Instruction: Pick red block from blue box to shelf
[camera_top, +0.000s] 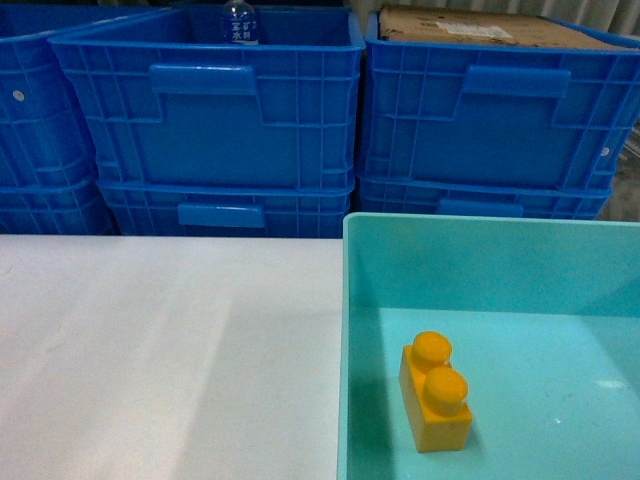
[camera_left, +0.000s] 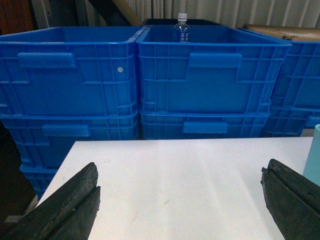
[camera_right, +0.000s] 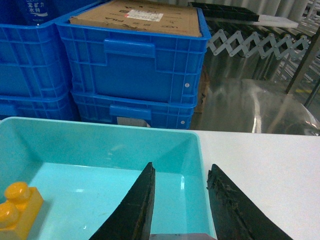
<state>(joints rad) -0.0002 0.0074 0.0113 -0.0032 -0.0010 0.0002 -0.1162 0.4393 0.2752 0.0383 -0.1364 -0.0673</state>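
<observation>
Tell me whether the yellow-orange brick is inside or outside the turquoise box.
Inside: the yellow-orange two-stud plastic brick stands studs-up on the floor of the pale turquoise plastic box.

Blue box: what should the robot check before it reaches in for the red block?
1. Red block seen: ok, between the right gripper's fingers; only a yellow-orange brick shows in the blue box.
2. Right gripper open and empty: not ok; it is mostly closed, most likely on something.
3. Right gripper over the blue box: ok.
4. Left gripper open over the white table, outside the box: ok.
5. Shelf spot free: cannot tell; it is not in view.
</observation>
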